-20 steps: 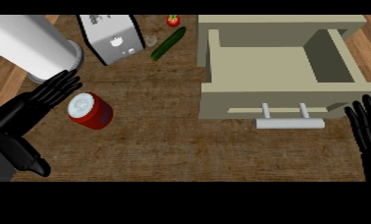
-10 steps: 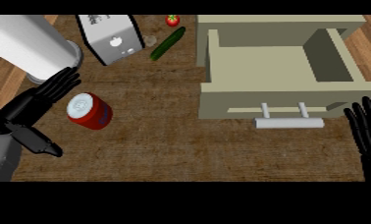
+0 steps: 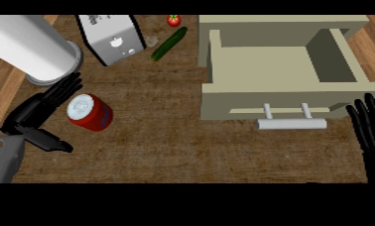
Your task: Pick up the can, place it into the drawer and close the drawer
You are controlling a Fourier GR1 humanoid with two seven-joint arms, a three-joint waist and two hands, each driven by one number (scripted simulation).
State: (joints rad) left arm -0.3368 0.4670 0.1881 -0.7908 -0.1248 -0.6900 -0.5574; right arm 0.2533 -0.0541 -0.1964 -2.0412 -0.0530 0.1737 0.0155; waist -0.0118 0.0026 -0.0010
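At the far left a tall, smooth white cylinder (image 3: 36, 49) stands on the desk (image 3: 161, 145), whose top is dark brown with a rough, woven-looking grain. Below the cylinder my left hand (image 3: 33, 118) comes in from the lower left edge, black and matte at the end of a grey forearm. It is open: the fingers (image 3: 60, 92) are straight and fanned toward the upper right, and the thumb (image 3: 50, 144) sticks out lower down.

The can (image 3: 89, 112) sits on the desk just to the right of that hand, in the gap between fingers and thumb. It is a short round cylinder with a glossy red wall and a pale, flat, circular top facing up. I cannot tell whether my fingers touch it.

Further right, near the back, is a boxy metallic-grey toaster (image 3: 110, 39), set at an angle. Beside it lie a small brownish lump (image 3: 150, 40), a long slim green cucumber (image 3: 168, 44) and a small round red tomato (image 3: 173, 20).

The drawer (image 3: 212, 61) fills the right half: a beige, flat-walled rectangular box, pulled open, with a pale bar handle (image 3: 291, 123) on two posts at its front.

At the right edge my right hand (image 3: 362, 128) rests open, black fingers straight and pointing up, just right of the handle.
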